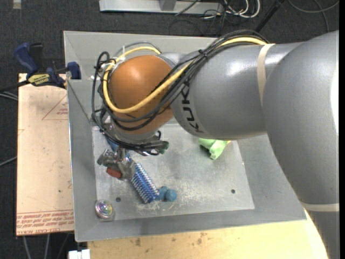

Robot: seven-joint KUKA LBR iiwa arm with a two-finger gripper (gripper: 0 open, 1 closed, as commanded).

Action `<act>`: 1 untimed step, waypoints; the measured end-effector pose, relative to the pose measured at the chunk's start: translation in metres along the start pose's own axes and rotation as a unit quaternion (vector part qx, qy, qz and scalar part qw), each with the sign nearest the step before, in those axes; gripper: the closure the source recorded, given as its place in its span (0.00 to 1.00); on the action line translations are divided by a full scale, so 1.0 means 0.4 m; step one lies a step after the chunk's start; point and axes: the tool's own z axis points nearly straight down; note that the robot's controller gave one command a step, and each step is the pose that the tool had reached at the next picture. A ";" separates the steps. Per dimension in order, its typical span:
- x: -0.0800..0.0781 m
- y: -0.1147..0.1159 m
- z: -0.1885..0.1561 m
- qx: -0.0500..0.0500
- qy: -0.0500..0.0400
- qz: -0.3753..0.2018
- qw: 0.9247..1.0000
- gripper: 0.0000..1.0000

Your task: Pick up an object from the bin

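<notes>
My gripper (117, 159) hangs low over the left part of the bin floor, mostly hidden beneath the orange dome on the wrist. A small red thing (113, 172) lies right under its tip; whether they touch I cannot tell. Just to the right of it a blue bristly brush (143, 183) lies slanted on the floor, with a teal knob at its lower right end (168, 194).
A shiny round silvery thing (103, 209) sits in the bin's front left corner. A light green crumpled thing (214, 147) lies right of centre, partly under the arm. The arm covers the back of the bin.
</notes>
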 end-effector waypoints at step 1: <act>-0.003 0.000 -0.038 0.001 0.000 0.002 1.000 1.00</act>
